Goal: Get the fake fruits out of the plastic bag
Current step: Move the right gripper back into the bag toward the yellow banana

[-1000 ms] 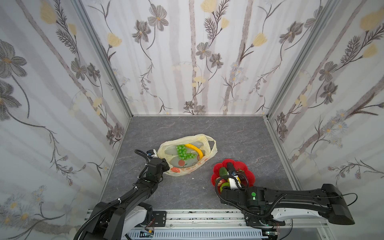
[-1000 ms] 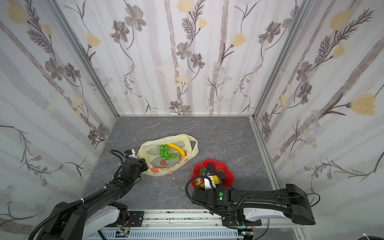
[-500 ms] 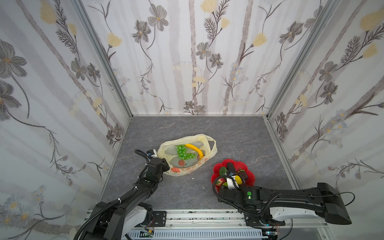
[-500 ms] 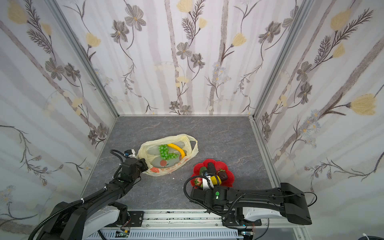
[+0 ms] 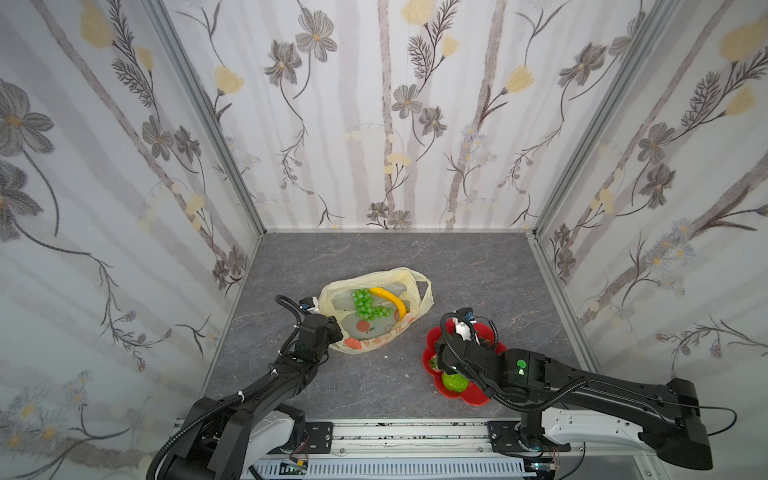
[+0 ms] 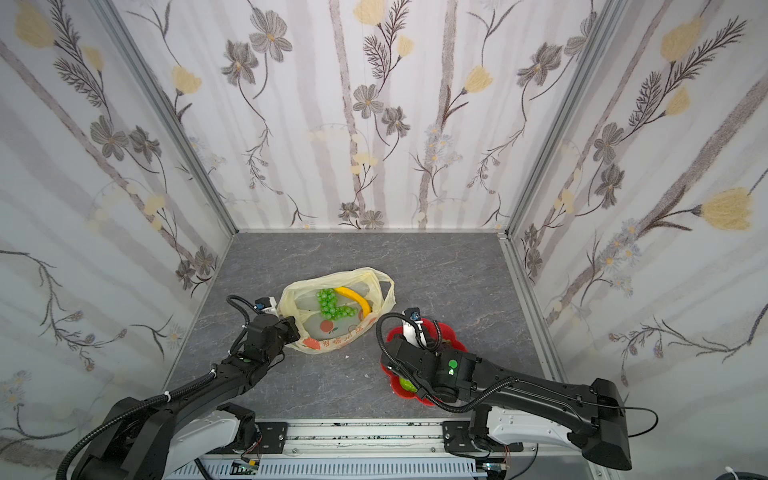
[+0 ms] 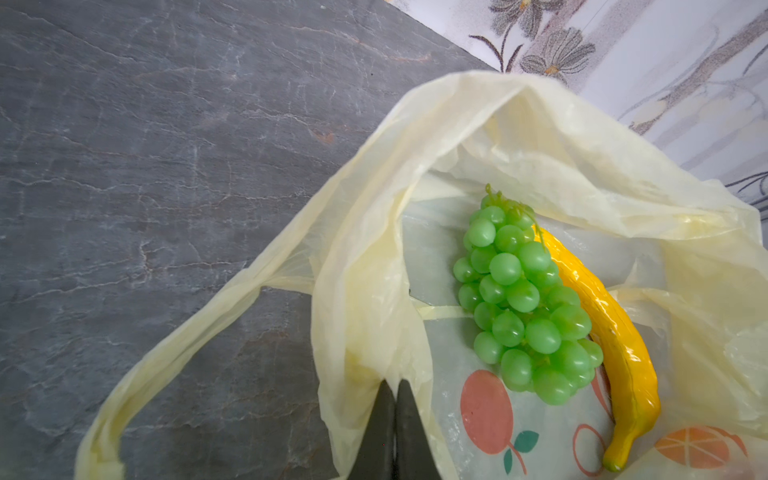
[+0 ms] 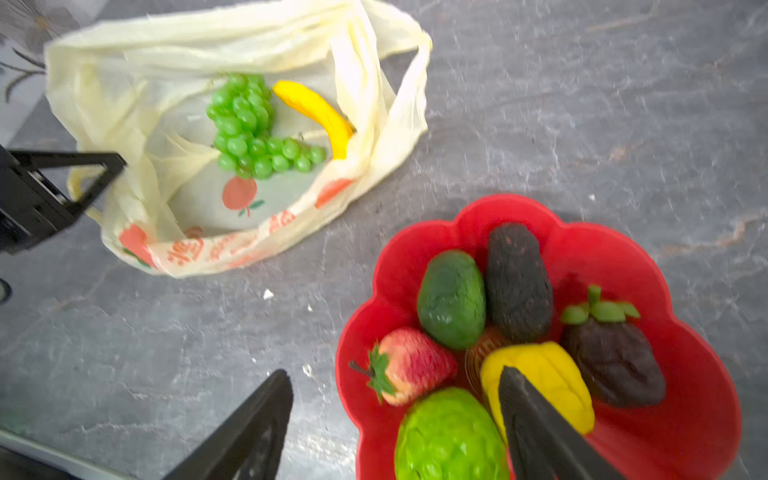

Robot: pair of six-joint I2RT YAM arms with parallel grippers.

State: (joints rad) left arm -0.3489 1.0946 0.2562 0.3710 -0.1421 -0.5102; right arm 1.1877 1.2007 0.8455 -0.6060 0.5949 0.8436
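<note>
Left fingers [image 7: 376,440] pinch the plastic bag [image 7: 540,137] edge.

The left arm [image 5: 286,376] is stretching low and forward, the left gripper [image 7: 392,386] pressing its fingers together. The right gripper [image 8: 395,374] is holding its fingers wide apart.

Bright even light, soft shadows, glare on banana [image 7: 619,345], right wrist view blurred
</note>
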